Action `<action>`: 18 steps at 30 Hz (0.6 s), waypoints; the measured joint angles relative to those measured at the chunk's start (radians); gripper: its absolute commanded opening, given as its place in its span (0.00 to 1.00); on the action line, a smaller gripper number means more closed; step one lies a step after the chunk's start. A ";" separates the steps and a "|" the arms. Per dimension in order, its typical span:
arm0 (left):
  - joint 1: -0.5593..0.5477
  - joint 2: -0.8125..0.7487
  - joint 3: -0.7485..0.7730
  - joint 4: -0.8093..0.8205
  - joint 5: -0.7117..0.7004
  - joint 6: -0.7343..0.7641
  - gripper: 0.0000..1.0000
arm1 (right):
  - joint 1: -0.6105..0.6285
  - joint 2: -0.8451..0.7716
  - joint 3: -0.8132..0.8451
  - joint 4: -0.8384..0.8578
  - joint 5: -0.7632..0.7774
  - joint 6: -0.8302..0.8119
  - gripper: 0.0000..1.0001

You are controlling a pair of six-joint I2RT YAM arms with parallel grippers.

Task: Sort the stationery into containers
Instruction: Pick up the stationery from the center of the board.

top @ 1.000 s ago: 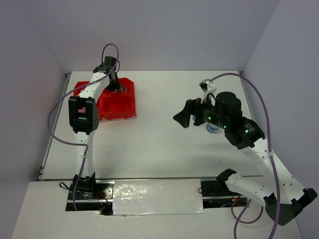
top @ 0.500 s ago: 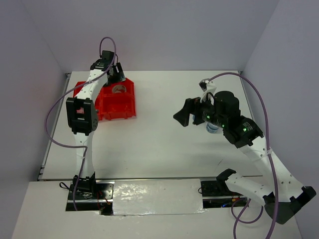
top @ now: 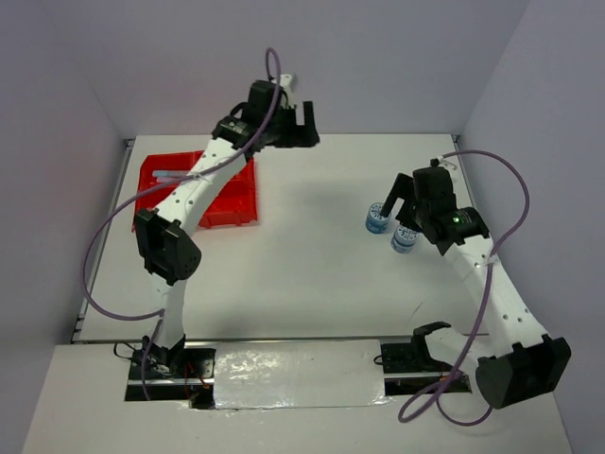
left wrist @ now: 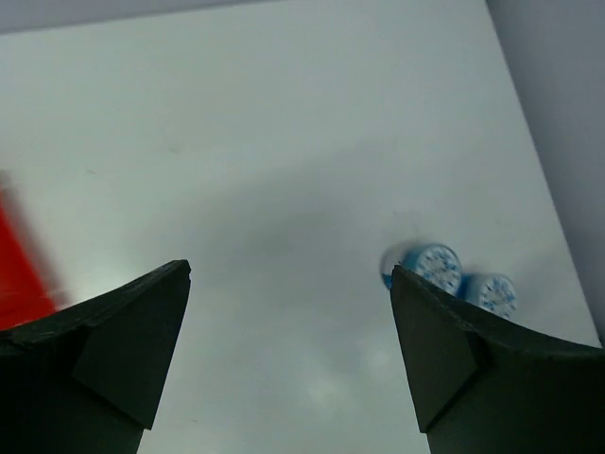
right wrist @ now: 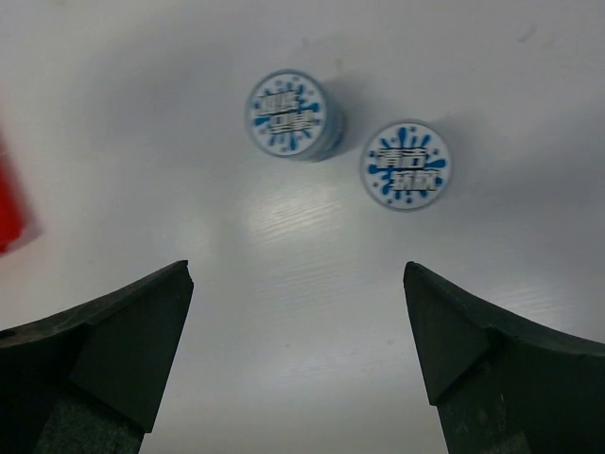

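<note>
**Both grippers wide open, two tubs sitting out on the table**

Right gripper (right wrist: pixel 298 270) is spread wide with nothing between the fingers. It hovers above the table right by the two blue-white tubs. In its wrist view both printed lids sit ahead of the fingertips: one tub (right wrist: pixel 286 112) toward the left, the other tub (right wrist: pixel 406 164) just beside it on the right and a bit nearer. They're close together with what looks like a small gap between them. Both stand upright on the white table (top: pixel 302 274), on its right half, well apart from the bin. From above, the right arm partly covers the other tub.

Left gripper (top: pixel 295 128) is also spread wide and empty. It hangs in the air beyond the bin's far right corner, near the back edge of the table. Its wrist view catches the tubs far off by the right finger, plus a blurry sliver of red at the left edge.

The red bin (top: pixel 236 199) sits at the far left of the table. The left arm crosses over it, so I can't tell what's in most compartments.
</note>
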 measured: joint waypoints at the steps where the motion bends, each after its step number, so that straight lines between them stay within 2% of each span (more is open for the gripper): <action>1: -0.034 -0.002 -0.008 0.000 0.009 -0.010 0.99 | -0.018 0.020 -0.008 -0.002 0.019 0.004 1.00; 6: -0.154 0.000 -0.047 -0.038 0.017 -0.071 0.99 | -0.095 0.134 -0.066 -0.010 0.071 0.006 1.00; 9: -0.190 -0.002 -0.084 -0.035 0.017 -0.090 0.99 | -0.111 0.141 -0.097 -0.026 0.105 0.027 1.00; 14: -0.241 0.030 -0.087 -0.047 0.013 -0.084 0.99 | -0.117 0.018 -0.102 -0.098 0.205 0.134 1.00; 18: -0.279 0.139 0.021 -0.023 -0.005 -0.039 0.99 | -0.119 -0.151 -0.101 -0.185 0.267 0.227 1.00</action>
